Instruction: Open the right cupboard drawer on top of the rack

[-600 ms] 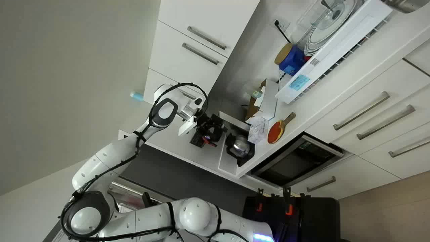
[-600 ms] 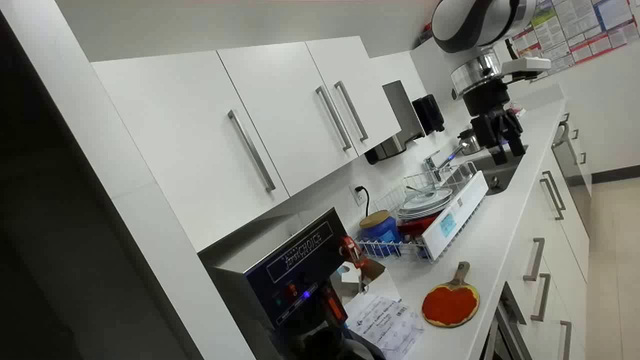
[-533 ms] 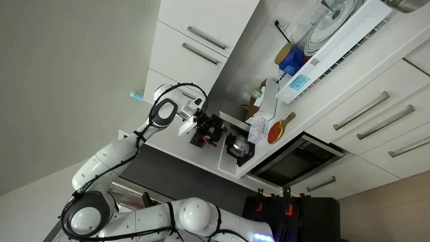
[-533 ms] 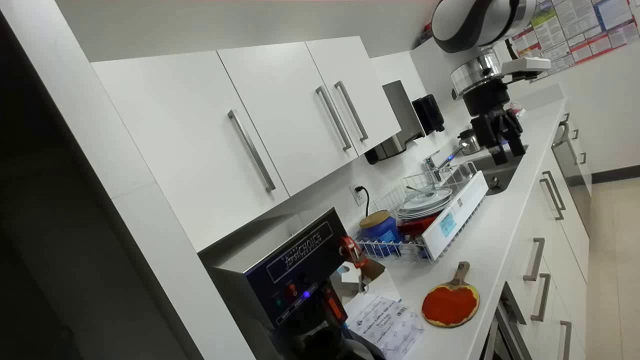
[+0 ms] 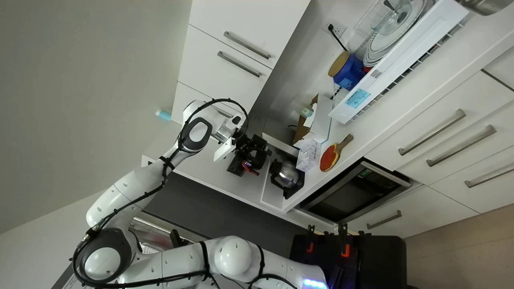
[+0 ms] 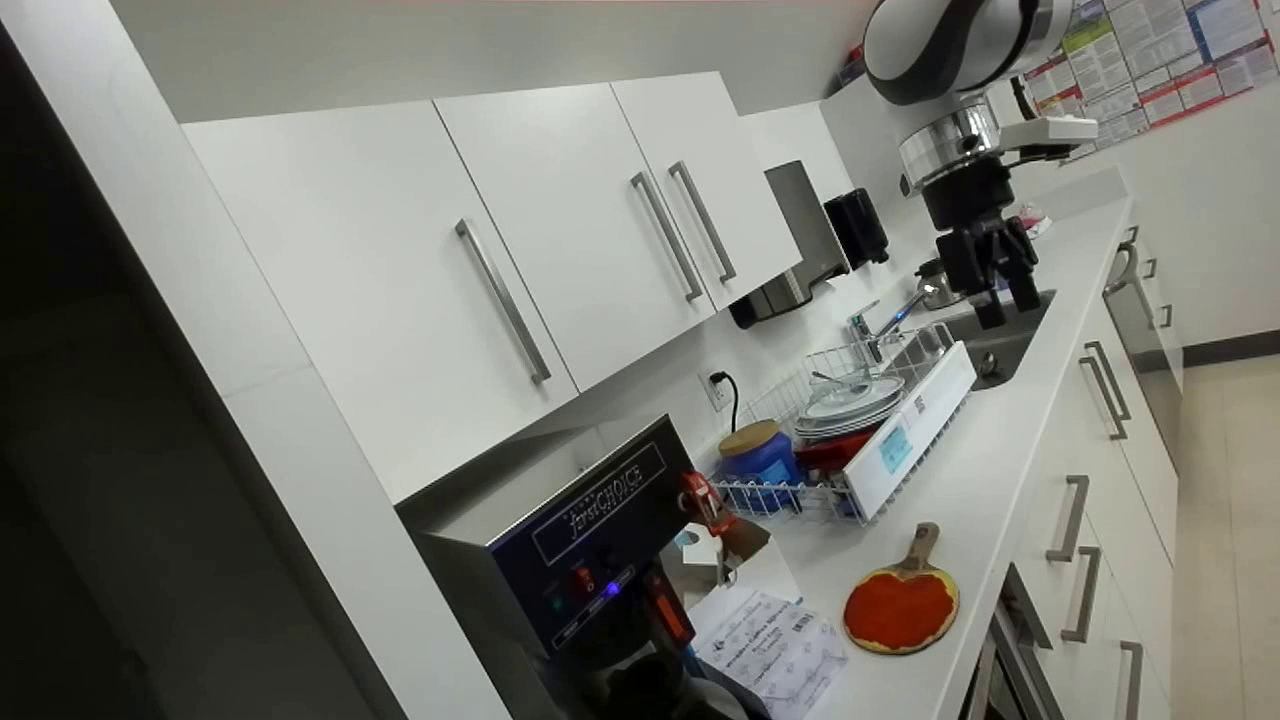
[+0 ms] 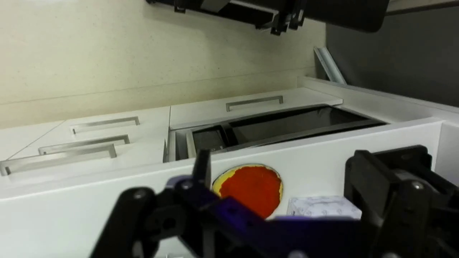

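The right cupboard drawer is a flat white upper front, closed, with a slim silver bar handle; I take it to be the rightmost front (image 6: 690,140), which is the top one (image 5: 249,20) in an exterior view. Its interior is hidden. A matching closed front (image 6: 550,200) sits beside it, their handles close together. My gripper (image 6: 1008,302) hangs fingers down, away from the cupboard fronts in an exterior view. In the wrist view my gripper (image 7: 287,172) is open, with its fingers wide apart and nothing held. The cupboard fronts are out of the wrist view.
A dish rack (image 6: 910,430) with plates and a blue jar (image 6: 760,462) stands on the counter under the cupboards. A coffee machine (image 6: 590,530), a red paddle (image 6: 900,608) and a printed paper (image 6: 775,650) are nearby. Lower drawers and a black oven (image 5: 357,192) line the counter front.
My gripper has shifted very slightly to the left in an exterior view. The fingers stay open and the cupboard fronts stay closed.
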You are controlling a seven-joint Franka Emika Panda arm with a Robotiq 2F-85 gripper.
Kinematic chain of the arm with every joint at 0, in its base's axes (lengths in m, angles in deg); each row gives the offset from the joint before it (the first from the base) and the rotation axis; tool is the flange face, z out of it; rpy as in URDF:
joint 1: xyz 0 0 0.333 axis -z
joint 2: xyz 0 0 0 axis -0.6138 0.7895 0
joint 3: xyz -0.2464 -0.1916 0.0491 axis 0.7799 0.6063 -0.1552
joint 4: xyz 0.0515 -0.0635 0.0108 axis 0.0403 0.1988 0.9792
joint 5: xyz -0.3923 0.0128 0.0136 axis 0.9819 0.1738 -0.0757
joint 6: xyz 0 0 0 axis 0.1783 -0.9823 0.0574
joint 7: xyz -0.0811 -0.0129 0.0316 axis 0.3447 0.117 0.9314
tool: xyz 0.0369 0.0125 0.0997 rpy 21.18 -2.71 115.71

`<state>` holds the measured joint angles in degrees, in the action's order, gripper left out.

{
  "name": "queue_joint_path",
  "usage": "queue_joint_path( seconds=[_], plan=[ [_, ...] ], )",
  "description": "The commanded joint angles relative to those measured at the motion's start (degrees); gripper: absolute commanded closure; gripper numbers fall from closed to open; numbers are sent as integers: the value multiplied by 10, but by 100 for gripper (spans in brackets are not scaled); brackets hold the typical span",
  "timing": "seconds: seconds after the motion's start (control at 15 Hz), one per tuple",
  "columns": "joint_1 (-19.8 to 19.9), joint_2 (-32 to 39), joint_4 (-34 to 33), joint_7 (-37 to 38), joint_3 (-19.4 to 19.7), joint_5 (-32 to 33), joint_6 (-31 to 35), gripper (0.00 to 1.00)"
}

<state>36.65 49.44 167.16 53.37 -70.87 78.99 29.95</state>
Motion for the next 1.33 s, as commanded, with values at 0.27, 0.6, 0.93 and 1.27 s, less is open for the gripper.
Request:
queue_joint_path(
  seconds=[0.27,0.6,0.93,1.27],
  plan=[
    [0,15,-38,-12,-12,-8,242,0],
    [-21,32,-61,-38,-5,-13,419,0],
    [-19,27,-56,-20,-8,-5,423,0],
    [-48,62,-60,-19,8,-54,552,0]
  ],
)
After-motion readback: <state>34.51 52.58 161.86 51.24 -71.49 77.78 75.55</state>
